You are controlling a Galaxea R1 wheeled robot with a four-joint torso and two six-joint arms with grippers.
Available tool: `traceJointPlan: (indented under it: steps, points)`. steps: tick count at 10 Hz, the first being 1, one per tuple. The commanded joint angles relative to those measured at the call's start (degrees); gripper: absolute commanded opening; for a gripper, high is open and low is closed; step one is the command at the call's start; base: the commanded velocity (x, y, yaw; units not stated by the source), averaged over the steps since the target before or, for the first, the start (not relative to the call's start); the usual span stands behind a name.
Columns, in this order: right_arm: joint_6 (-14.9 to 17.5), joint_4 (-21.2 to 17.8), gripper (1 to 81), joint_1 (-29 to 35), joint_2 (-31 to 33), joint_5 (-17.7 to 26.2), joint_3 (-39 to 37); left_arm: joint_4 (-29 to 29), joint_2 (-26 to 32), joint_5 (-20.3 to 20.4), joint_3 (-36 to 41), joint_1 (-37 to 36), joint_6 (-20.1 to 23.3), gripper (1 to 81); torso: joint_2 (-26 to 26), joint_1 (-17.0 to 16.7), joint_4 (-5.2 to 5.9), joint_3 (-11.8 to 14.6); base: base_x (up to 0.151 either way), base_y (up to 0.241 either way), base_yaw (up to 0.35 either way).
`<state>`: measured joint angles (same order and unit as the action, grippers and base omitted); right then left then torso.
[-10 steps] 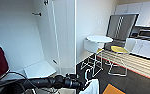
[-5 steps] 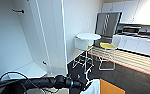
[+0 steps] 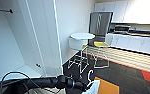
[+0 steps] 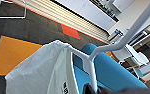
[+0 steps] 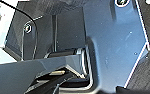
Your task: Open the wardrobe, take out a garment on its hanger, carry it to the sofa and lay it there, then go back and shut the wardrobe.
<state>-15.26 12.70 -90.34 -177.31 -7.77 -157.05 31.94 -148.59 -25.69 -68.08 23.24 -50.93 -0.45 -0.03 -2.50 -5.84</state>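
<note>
The white wardrobe (image 3: pixel 21 45) stands open on the left of the head view, its door (image 3: pixel 44 37) swung out and a dark hook (image 3: pixel 4 10) inside. My left arm reaches across the lower edge, and its gripper (image 3: pixel 84 86) is shut on the white hanger (image 3: pixel 90 75). The white garment (image 3: pixel 92 89) hangs from it. In the left wrist view the hanger (image 4: pixel 108 47) carries the garment (image 4: pixel 41 72) over the blue sofa (image 4: pixel 111 70), which lies below and beyond it. The right wrist view gives me dark robot parts.
A round white table (image 3: pixel 82 36) and a stool with a yellow seat (image 3: pixel 101 44) stand ahead. Behind them are a steel fridge (image 3: pixel 101 23) and a kitchen counter (image 3: pixel 133 41). An orange carpet patch (image 3: pixel 107 87) lies near. White chairs (image 4: pixel 138 57) stand past the sofa.
The whole head view has slid leftward, so the camera has turned right. The left arm and the hanger keep their place in the picture.
</note>
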Motion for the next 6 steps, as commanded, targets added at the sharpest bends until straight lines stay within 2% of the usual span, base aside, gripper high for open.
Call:
traceJointPlan:
  steps: [1,6]
  points:
    - [-0.29,0.13,81.1,1.52,-0.26,2.93,0.35,1.11,-0.48,2.04,2.16,-8.77,0.22,1.0,0.00,0.03,0.00,0.00,0.000,0.000,-0.359]
    - [-0.29,0.04,81.1,1.43,-0.35,2.93,0.35,0.93,0.04,2.31,2.78,-8.77,0.48,1.0,0.00,0.03,0.00,0.00,0.000,0.000,-0.368]
